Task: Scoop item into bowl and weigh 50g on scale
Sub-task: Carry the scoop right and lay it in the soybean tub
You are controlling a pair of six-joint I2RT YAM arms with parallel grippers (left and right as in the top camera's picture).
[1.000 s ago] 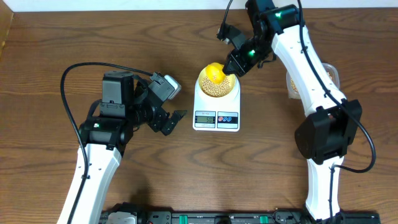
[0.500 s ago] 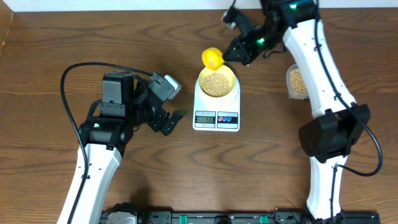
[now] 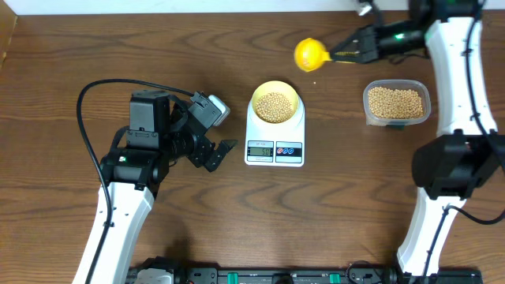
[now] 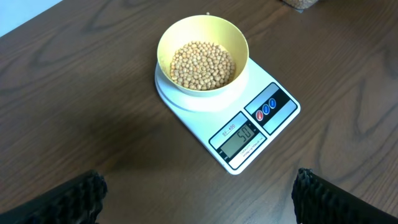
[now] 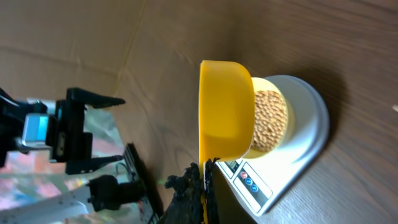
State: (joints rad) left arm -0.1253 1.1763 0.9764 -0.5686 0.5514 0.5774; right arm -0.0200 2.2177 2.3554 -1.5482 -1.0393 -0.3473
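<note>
Brown wood table (image 3: pixel 47 79) fills the view from above, with two white robot arms over it. The white scale (image 3: pixel 274 161) sits in the middle. The pale yellow bowl (image 3: pixel 256 96) stands on the scale's round top, and the tan beans (image 3: pixel 275 106) lie in the bottom of the bowl.

A second ago the yellow scoop (image 3: pixel 309 54) was right over the bowl. Half a second ago it had lifted up past the bowl's far edge. Now it has swung away to the far side of the table, apart from the bowl, on the side of the clear tub (image 3: pixel 366 104) of beans. The right claw (image 3: pixel 351 51) is pinched tight on the scoop's thin handle. No beans show in the scoop, but I cannot be sure it is empty.

The left claw (image 3: pixel 222 155) hangs beside the scale with its two fingers spread wide and nothing in them.

The little screen (image 4: pixel 239 138) on the scale looks like it says 50, though the numbers are small. If that is right, I think the bowl has enough beans and the weighing is done. The scoop may just need to be put down.
</note>
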